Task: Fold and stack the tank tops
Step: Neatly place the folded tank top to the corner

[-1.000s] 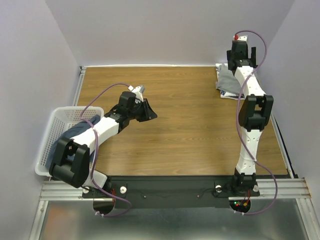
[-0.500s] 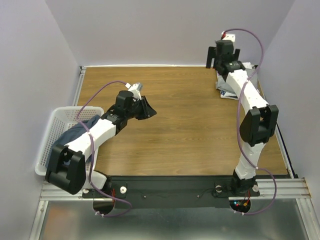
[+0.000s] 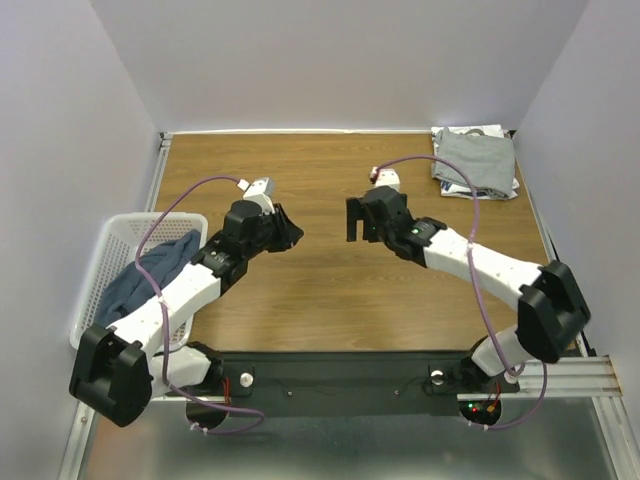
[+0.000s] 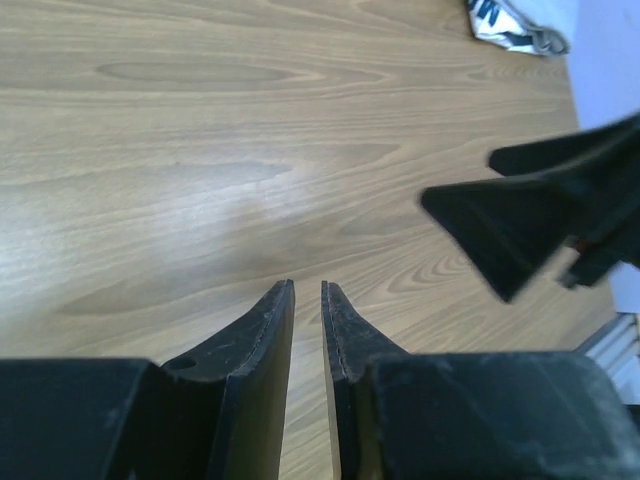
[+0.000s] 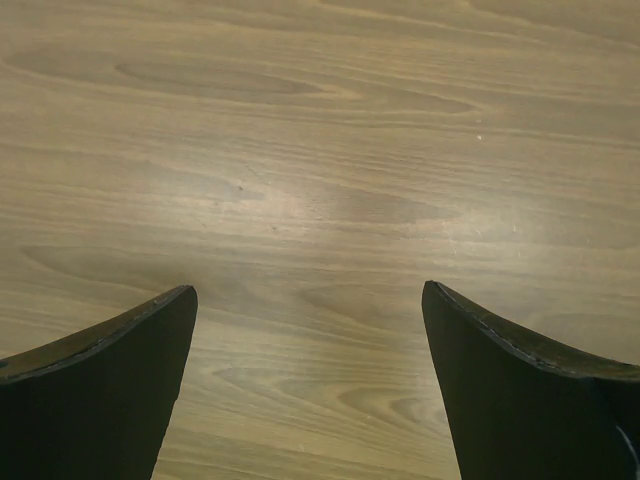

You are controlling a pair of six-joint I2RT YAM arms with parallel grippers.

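Left hand was narrow, just a slit between the fingers and nothing in it. Right hand was wide and empty. Both hung over bare worktop mid-table, facing each other, close but apart.

Far right corner: light grey tank top lay folded on the white printed tank top, whose edges peeked out underneath. I read that as two of three done and stacked.

Left side: dark slate blue tank top sat bunched in the white lattice basket, all of it below the rim, unfolded.

My estimate was roughly two-thirds through. Left to do: pull it out, spread, fold, add to the stack.
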